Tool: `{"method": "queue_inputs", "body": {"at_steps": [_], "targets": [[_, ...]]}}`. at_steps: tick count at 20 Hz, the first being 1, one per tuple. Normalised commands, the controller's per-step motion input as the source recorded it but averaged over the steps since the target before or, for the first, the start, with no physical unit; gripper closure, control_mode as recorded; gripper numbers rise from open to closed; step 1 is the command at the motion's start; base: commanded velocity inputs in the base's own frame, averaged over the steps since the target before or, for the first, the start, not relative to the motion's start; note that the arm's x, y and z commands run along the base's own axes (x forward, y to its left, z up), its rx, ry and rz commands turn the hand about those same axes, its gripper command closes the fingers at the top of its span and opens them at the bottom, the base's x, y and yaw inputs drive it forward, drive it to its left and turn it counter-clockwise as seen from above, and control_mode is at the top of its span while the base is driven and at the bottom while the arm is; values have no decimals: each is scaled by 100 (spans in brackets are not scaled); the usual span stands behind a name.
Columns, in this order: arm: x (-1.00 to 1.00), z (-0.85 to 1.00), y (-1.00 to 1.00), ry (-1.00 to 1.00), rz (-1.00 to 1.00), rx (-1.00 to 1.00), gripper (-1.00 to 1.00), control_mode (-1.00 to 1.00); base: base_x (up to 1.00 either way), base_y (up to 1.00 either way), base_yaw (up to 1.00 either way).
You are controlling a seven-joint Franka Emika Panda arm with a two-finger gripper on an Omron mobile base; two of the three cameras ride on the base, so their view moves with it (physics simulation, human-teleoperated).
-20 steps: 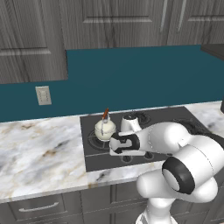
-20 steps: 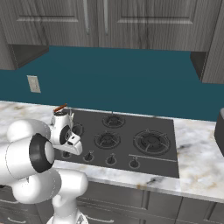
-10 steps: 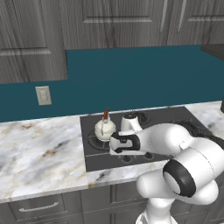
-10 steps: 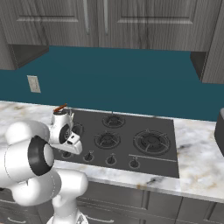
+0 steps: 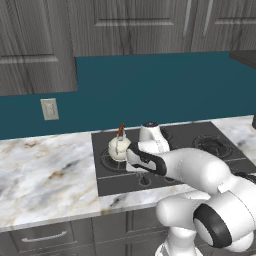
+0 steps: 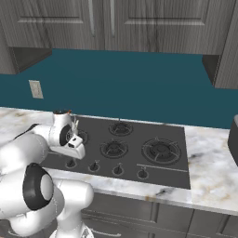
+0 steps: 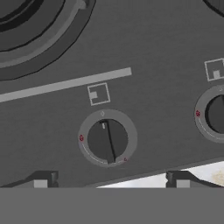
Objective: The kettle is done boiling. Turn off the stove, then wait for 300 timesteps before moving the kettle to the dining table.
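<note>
**Claw spread wide above the knob, kettle waiting on its burner**

Claw (image 7: 108, 180) first: its two dark tips stand far apart at the bottom of the hand view, one either side of a round black knob (image 7: 107, 139), gripping nothing. From where I stand it hangs just over the front strip of the stove (image 6: 139, 160), near the left end of the knob row.

The kettle (image 5: 119, 148) sits on the leftmost burner, just behind the hand, cream-bodied with a thin arched handle that shows a reddish-brown stretch near the top. I'd guess it is hard and rigid, with a smooth round belly that would slip between two narrow fingers. It may carry water, so it could be heavier than its size suggests and would slosh if tipped. The handle looks like the sensible place to take hold, at the crown of the arch, so the body hangs level beneath. It looks slender, so a centred pinch would matter.

The knob is small, stiff and ridged across its face; the ridge is what the fingers would want to straddle.

Counting up: one kettle, one stove, four burners in the right base view, four knobs in a row along the front edge, two of them in the hand view. One wall outlet (image 5: 49, 108) on the teal backsplash.
</note>
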Motion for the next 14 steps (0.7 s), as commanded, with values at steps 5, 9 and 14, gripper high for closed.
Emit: {"method": "queue_inputs", "body": {"at_steps": [5,9,14], "targets": [[-16,30,0,0,-2,0,-100,-100,0,0,0],[-10,27,0,0,-2,0,-100,-100,0,0,0],[-10,15,0,0,-1,0,-100,-100,0,0,0]]}}
